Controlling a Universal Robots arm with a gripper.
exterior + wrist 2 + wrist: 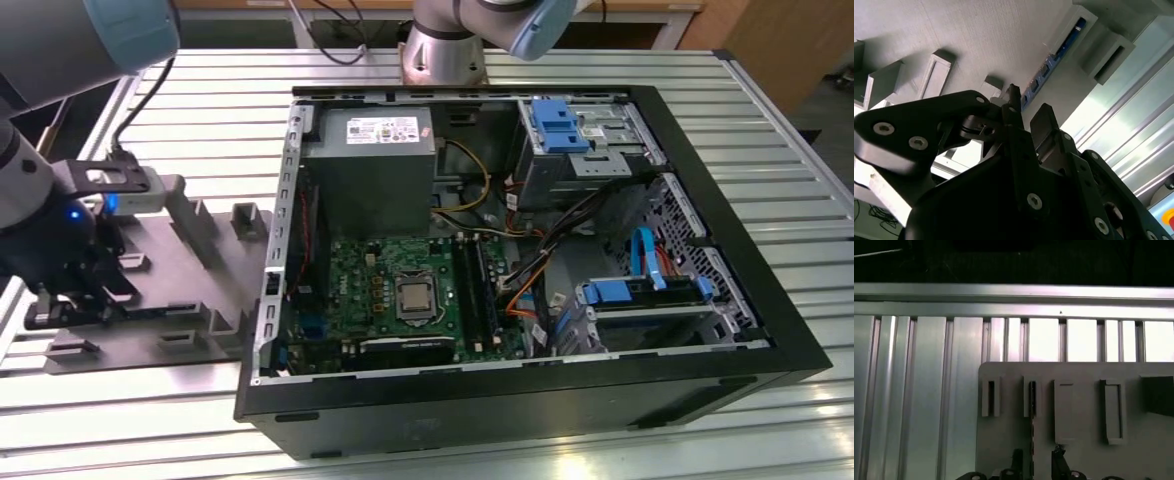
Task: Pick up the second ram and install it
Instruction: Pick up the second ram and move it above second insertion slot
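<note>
One memory stick [1032,430] stands on edge in the grey holder block [187,250]. The single claw [1036,460] hangs directly over it with its two fingers spread apart, gripping nothing. In the first wrist view the stick shows as a thin dark line running straight out from between the fingertips, with one finger on each side. Its long axis therefore lies across the closing direction, and its flat faces turn toward the pads. I cannot tell whether the fingertips are level with the stick or just above it. In the exterior view the block sits on the slatted table [200,90] toward the exterior view's left of one open computer case [787,350]. That puts it well apart from the green board [360,270] and its black slots [474,290] inside the case. Several upright posts rise from the block. The slots lie too close together to count.
</note>
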